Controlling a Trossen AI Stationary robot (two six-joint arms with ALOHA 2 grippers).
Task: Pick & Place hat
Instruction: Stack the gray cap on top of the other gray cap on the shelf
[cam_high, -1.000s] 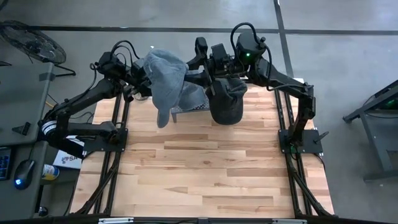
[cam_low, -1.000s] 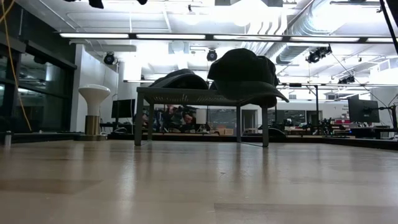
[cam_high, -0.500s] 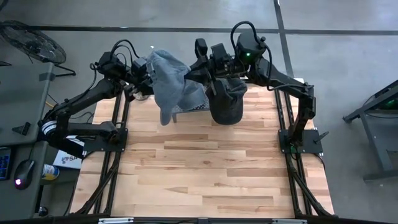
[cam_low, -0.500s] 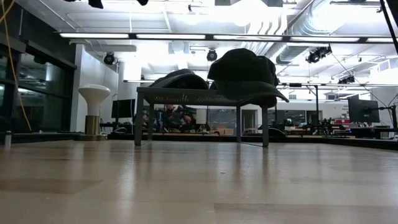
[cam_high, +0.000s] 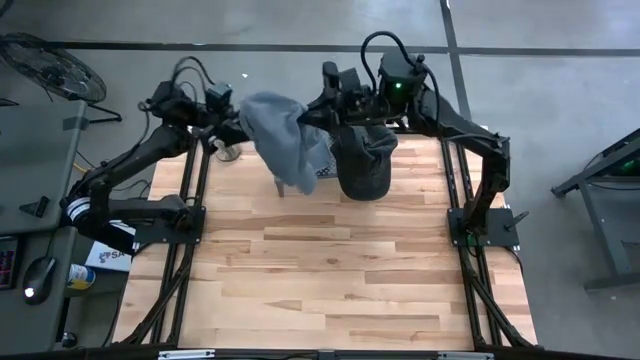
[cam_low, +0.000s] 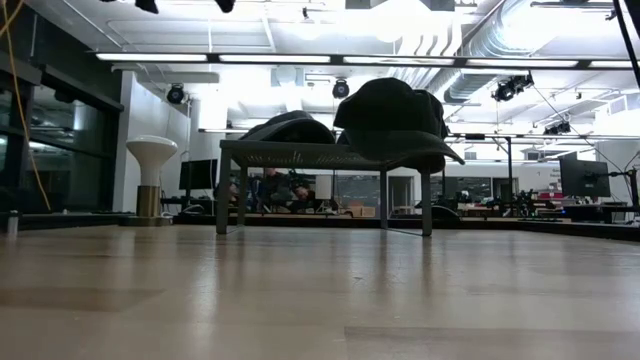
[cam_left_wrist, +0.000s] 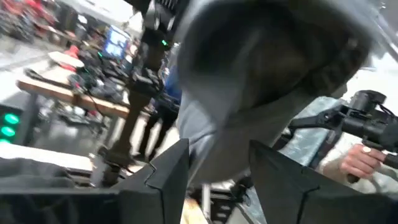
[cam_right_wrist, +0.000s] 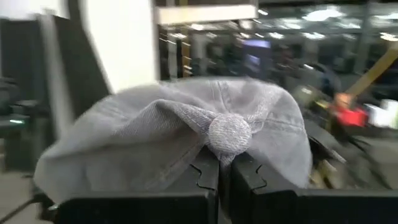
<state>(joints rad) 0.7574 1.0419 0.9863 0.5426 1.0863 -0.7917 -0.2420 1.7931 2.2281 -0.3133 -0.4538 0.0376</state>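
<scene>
A grey hat (cam_high: 282, 140) hangs in the air over the table's far edge, between my two grippers. My right gripper (cam_high: 312, 112) is shut on its crown, coming from the right. My left gripper (cam_high: 232, 128) stands open at the hat's left side, and grey cloth (cam_left_wrist: 217, 149) shows between its spread fingers. A black hat (cam_high: 362, 165) sits on a low mesh rack (cam_high: 322, 174) at the far middle. In the low view the rack (cam_low: 300, 150) carries two dark hats (cam_low: 392, 120); neither gripper shows there. My right gripper pinches the grey hat's crown cloth just under the top button (cam_right_wrist: 229, 133) between its two shut fingers (cam_right_wrist: 205, 177). It comes roughly level from the table's right. The hat is lifted clear, and its brim (cam_high: 290, 182) hangs down toward the table. My left gripper has its fingers (cam_left_wrist: 166, 177) apart around the hat's cloth; I cannot tell whether they touch it.
The wooden table (cam_high: 330, 280) lies bare from the rack to its near edge. A white stand (cam_low: 152, 175) is at the far left in the low view. A person's hand (cam_left_wrist: 359, 160) shows in the room beyond the table.
My right gripper has taken hold of the grey hat's crown. My left gripper has begun to open. The hat has swung toward the right, its brim now hanging nearer the rack.
</scene>
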